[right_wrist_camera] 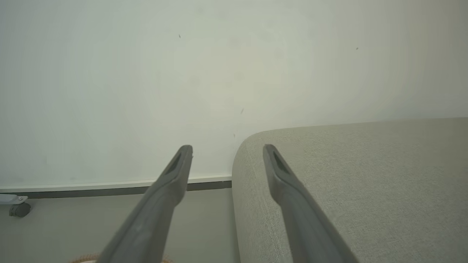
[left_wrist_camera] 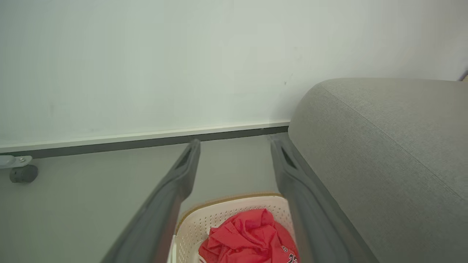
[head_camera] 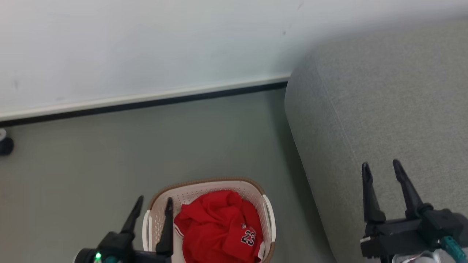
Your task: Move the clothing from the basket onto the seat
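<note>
The crumpled red sports clothing with white trim and a white 23 (head_camera: 219, 226) lies heaped inside the small cream-white perforated plastic basket with a brown rim (head_camera: 208, 181). The basket stands on the grey floor (head_camera: 109, 153), just beside the large light-grey fabric seat cushion (head_camera: 384, 109). By my reading the move has not yet begun.

The chief risk, as I judge it, is a shallow pinch. The cloth is soft and bunched, so the fingers may catch only a top fold and lose it on the lift, or take one garment and leave the rest behind. The second risk is the basket itself. It looks light, and a finger snagging in its holes or hooking under the rim could drag or tip it. A trailing end of cloth might also catch on the rim on the way across, or drop to the floor short of the seat's rounded edge.

The left fingers (head_camera: 166, 226) are spread wide with nothing between them. They hang above the basket's left side, one over the rim and one outside it, pointing toward the pale wall (head_camera: 146, 44). The right fingers (head_camera: 407, 190) are likewise spread and empty, held over the seat, well apart from the basket, pointing the same way
</note>
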Robot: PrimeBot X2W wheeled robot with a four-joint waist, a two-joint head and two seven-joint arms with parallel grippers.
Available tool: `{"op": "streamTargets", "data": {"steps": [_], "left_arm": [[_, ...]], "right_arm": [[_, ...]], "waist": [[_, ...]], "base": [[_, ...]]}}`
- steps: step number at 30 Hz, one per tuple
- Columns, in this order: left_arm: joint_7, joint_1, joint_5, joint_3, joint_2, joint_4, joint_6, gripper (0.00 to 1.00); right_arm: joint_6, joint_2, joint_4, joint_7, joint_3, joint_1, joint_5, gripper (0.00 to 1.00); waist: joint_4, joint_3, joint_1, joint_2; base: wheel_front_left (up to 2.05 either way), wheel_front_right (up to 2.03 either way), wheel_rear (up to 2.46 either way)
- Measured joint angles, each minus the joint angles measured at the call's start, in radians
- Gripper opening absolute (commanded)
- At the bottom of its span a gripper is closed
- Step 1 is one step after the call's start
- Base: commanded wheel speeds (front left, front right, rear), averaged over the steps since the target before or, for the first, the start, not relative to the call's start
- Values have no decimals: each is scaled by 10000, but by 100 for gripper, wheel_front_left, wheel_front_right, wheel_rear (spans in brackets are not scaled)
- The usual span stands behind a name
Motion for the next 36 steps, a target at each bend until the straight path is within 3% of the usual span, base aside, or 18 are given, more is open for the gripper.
{"op": "streamTargets", "data": {"steps": [20, 36], "left_arm": [[1494, -2811, 982, -1770, -357, 3789, -228, 100], [1852, -4783, 1400, -2477, -403, 5952, 109, 100]], "right_arm": [[150, -276, -957, 0, 63, -1651, -130, 100], [238, -203, -2157, -2, 311, -2733, -339, 100]], "waist": [[-519, 2522, 1, 1], [-1246, 4892, 0, 2]], "base": [[0, 0, 0], [0, 0, 0]]}}
